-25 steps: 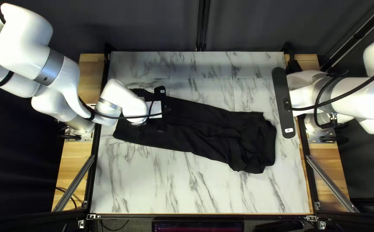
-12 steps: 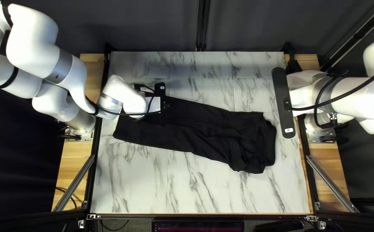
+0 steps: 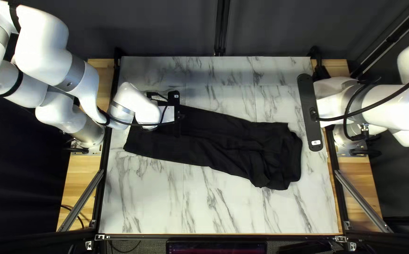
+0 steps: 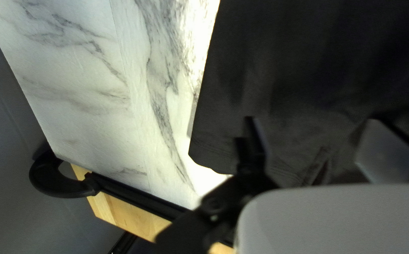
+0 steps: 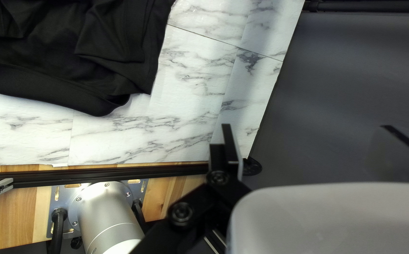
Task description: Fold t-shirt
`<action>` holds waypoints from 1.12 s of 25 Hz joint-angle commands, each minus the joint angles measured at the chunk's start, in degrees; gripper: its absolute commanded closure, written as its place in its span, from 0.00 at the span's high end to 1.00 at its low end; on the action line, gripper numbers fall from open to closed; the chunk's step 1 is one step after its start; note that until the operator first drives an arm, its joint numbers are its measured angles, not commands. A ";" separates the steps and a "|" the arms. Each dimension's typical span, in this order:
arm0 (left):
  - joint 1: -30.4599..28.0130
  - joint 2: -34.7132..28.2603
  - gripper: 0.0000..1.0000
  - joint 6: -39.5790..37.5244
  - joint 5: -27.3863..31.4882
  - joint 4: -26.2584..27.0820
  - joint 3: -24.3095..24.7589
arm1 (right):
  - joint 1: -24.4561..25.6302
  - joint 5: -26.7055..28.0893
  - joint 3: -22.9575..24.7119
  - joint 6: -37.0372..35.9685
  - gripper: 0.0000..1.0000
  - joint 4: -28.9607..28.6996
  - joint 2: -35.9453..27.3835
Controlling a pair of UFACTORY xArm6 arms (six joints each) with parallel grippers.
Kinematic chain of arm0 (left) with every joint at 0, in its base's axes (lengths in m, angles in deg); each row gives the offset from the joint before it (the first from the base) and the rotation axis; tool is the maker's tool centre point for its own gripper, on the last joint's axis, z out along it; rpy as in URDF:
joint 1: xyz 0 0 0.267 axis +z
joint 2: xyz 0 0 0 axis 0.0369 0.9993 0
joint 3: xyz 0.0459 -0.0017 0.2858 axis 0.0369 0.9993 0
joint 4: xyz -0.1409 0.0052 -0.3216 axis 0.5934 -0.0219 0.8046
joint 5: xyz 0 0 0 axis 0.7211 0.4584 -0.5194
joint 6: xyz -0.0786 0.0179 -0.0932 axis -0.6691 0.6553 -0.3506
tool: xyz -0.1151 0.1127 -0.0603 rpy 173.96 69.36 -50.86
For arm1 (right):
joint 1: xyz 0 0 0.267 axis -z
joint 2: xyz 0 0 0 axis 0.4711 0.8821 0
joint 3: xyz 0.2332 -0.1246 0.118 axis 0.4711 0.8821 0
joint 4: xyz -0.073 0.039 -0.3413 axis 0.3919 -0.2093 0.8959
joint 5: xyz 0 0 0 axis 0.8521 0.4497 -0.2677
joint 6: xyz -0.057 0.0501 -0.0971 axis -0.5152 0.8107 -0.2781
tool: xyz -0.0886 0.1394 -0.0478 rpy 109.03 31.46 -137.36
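The black t-shirt lies as a long strip slanting across the table, narrowly folded, with its rumpled end toward the right arm. My left gripper is over its left end in the top left view; its fingertips are hidden there. In the left wrist view, the left gripper has fingers wide apart, with flat t-shirt cloth beneath and ahead. Past the rumpled end is my right gripper, above the table's right side. The right wrist view shows the right gripper open, nothing between its fingers, beside the t-shirt.
Marble-patterned tabletop shows on both long sides of the cloth. Black rails run along the table's side edges, with wooden strips outside them. In the right wrist view, the right arm's metal base stands beyond the rail.
My left gripper has shifted slightly toward the table's far edge, and the left arm's upper links have swung rightward. The t-shirt and right arm look unchanged.
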 commanded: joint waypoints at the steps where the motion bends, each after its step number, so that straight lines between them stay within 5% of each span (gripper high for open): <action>1: -0.29 -0.30 0.00 0.29 0.51 0.48 -0.28 | 0.00 0.00 0.00 0.00 1.00 0.00 0.00; 15: -10.34 -3.05 0.00 -0.26 11.03 6.43 -4.70 | 0.00 0.00 0.00 0.00 1.00 0.00 0.00; 26: -12.54 -2.30 0.01 -2.42 13.29 7.92 -3.85 | 0.00 0.00 0.00 0.00 1.00 0.00 0.00; 28: -12.64 -1.43 0.18 -2.60 12.83 8.14 -3.92 | 0.00 0.00 0.00 0.00 1.00 0.00 0.00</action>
